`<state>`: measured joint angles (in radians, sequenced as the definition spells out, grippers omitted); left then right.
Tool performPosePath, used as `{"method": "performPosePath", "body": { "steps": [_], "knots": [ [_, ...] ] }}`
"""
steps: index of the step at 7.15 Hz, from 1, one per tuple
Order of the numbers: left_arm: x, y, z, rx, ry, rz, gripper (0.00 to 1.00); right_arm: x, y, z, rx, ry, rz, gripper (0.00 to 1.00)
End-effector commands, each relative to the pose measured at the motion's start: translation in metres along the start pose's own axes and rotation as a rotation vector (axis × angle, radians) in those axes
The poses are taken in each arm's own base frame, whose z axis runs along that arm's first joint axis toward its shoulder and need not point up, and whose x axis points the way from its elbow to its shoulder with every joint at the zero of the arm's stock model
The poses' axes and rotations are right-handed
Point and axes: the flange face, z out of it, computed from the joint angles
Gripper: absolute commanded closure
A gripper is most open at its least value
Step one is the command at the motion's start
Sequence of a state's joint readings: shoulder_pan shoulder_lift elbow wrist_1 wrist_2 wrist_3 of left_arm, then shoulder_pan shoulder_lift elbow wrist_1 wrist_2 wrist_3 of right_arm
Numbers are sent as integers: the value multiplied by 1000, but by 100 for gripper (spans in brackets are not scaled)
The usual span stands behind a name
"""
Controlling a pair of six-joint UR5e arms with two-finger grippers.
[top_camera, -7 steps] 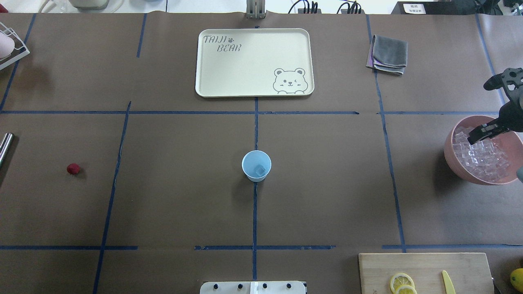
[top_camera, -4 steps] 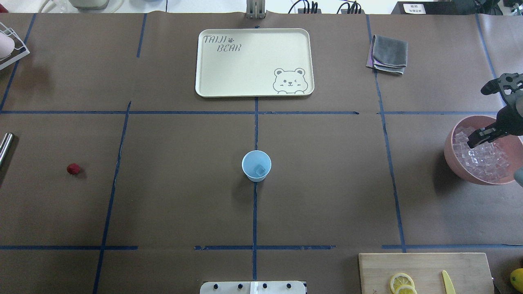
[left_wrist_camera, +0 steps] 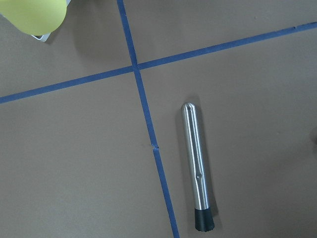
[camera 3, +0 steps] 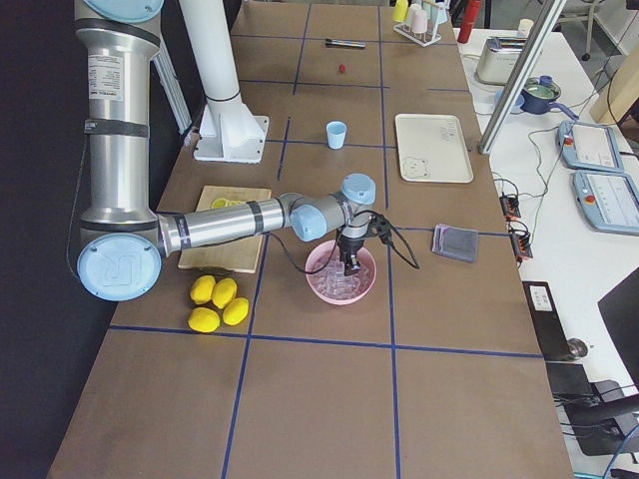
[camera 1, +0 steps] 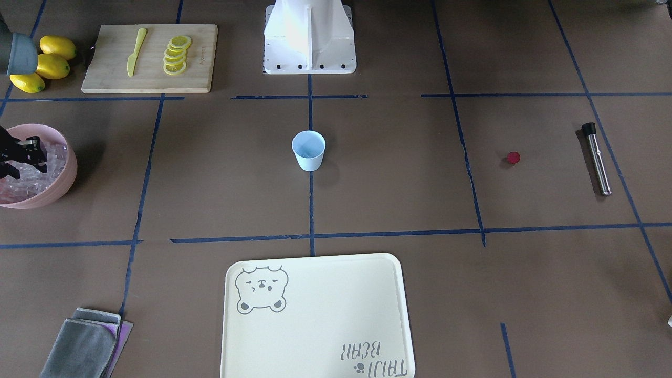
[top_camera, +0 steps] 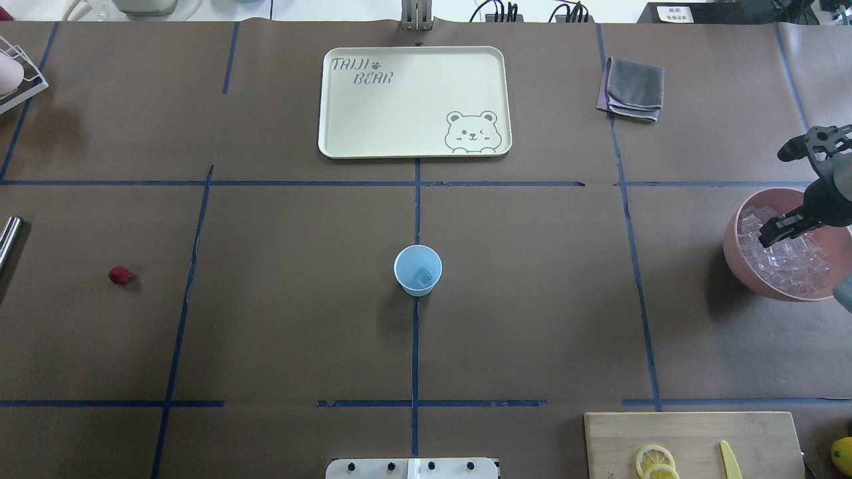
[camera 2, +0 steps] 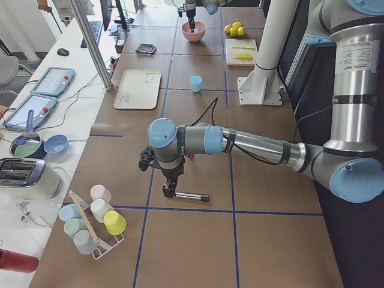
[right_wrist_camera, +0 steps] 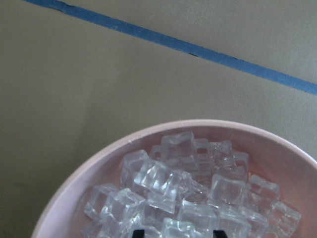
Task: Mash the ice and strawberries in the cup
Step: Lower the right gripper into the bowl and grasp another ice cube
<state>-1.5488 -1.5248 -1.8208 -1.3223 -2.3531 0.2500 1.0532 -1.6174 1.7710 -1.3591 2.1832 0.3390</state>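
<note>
Front: tapered pale-blue cup (camera 1: 308, 150) mid-bench (camera 1: 394, 184), round dark-red strawberry (camera 1: 513, 157) well apart.
Overhead: one glassy ice (top_camera: 424, 276) cube inside the cup.
Left side: left hand (camera 2: 169, 187) over a steel rod (camera 2: 189, 196); can't tell its grip.
Right wrist: right hand (right_wrist_camera: 179, 232) half open, holding nothing, above cubes heaped in a pink bowl (right_wrist_camera: 74, 198).

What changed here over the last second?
Only the right gripper moved. With its fingers open, it drifted slightly toward the robot's side above the ice in the pink bowl, possibly lowering. It took hold of nothing and let nothing go. The cup with its one cube, the strawberry and the tray stayed put.
</note>
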Motion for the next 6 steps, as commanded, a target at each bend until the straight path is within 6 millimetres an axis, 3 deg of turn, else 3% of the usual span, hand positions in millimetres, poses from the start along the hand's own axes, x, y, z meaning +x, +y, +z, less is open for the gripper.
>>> {"method": "performPosePath", "body": {
  "steps": [1,2,3,5,6],
  "knots": [
    [0,0,-1,1,0,1,0,-2,0,-1,1,-3,-4,71],
    [0,0,-1,1,0,1,0,-2,0,-1,1,-7,-5,88],
    [0,0,-1,1,0,1,0,-3,-1,-2,3,-9,-7,97],
    [0,0,-1,1,0,1,0,-16,-4,-18,27,-29,-25,97],
    [0,0,-1,1,0,1,0,-14,-6,-53,72,-64,-6,97]
  ]
}}
